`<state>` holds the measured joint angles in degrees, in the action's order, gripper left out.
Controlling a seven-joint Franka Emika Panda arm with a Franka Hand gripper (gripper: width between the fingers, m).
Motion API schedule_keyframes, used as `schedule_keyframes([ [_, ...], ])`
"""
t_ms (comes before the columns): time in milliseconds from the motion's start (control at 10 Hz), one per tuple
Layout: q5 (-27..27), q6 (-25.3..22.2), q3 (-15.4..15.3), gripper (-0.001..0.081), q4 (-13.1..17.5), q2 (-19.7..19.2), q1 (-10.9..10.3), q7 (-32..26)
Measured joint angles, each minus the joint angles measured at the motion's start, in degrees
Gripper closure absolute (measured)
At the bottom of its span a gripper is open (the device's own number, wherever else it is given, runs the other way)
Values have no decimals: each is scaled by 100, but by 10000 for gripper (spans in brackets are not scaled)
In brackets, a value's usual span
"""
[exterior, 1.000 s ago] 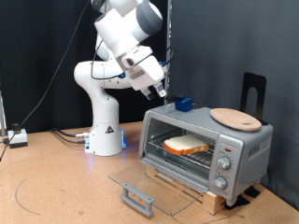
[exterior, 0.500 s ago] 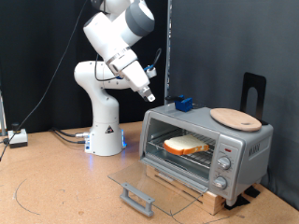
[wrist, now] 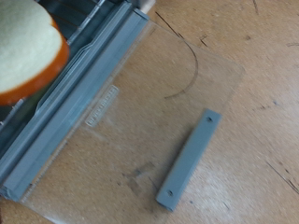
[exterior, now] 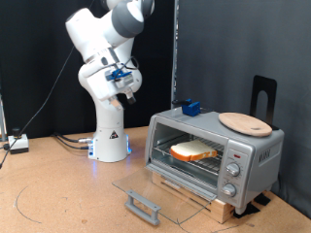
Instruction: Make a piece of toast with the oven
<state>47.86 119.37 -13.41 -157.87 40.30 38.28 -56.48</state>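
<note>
The piece of toast (exterior: pixel 194 150) lies on the wire rack inside the oven (exterior: pixel 255 148), which stands at the exterior view's right. The oven's glass door (exterior: pixel 165 186) hangs fully down, its grey handle (exterior: pixel 143 206) nearest the camera. My gripper (exterior: pixel 127 92) is up in the air, well to the exterior view's left of the oven, with nothing seen in it. The wrist view looks down on the toast (wrist: pixel 28 51), the lowered glass door (wrist: pixel 131 103) and its handle (wrist: pixel 190 159); no fingers show there.
A round wooden plate (exterior: pixel 245 122) and a small blue-and-black block (exterior: pixel 190 108) rest on the oven's top. A black stand (exterior: pixel 263 95) rises behind it. The arm's white base (exterior: pixel 109 141) and cables (exterior: pixel 17 144) sit at the left on the wooden table (exterior: pixel 58 194).
The arm has swung away from above the oven toward the exterior view's left, carrying the gripper with it. Toast, door and plate have not moved.
</note>
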Motion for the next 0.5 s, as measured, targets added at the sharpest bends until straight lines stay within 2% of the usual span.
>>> schedule_keyframes([
  [100, -19, 65, 98, -3, 48, -93, 103, -137],
  [300, -19, 24, 140, -3, 106, -220, 149, -240],
  [500, -269, -731, 215, -3, 223, -251, 60, -995],
])
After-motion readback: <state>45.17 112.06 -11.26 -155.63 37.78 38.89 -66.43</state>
